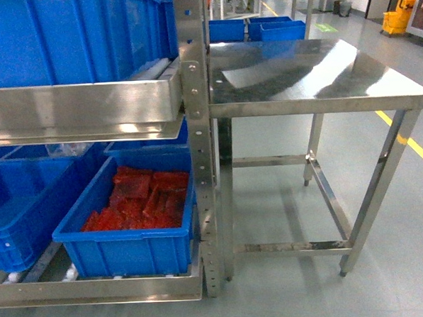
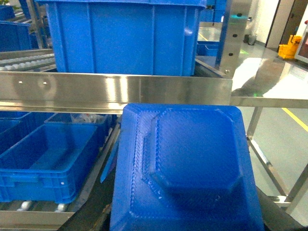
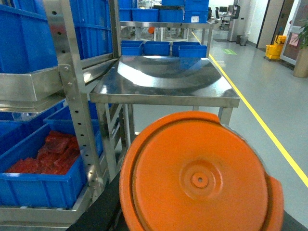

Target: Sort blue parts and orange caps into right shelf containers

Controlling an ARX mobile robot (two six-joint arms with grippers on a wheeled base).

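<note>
A blue part (image 2: pixel 192 163), a square moulded piece with a raised centre, fills the lower left wrist view. It hangs in front of the shelf rail (image 2: pixel 115 91), and my left gripper is shut on it, with only dark finger edges (image 2: pixel 89 214) showing. A round orange cap (image 3: pixel 197 178) fills the lower right wrist view with my right gripper shut on it, its fingers hidden. On the shelf (image 1: pixel 81 108), one blue crate (image 1: pixel 131 251) holds red pieces, an empty crate (image 2: pixel 43 159) stands on its left and a large crate (image 2: pixel 125 38) stands above. Neither gripper shows in the head view.
A stainless table (image 1: pixel 314 78) stands right of the shelf upright (image 1: pixel 196 131). More blue crates (image 1: pixel 276 29) sit beyond it. A yellow floor line (image 1: pixel 417 148) runs along the right, and a yellow mop bucket (image 1: pixel 401 17) stands far back.
</note>
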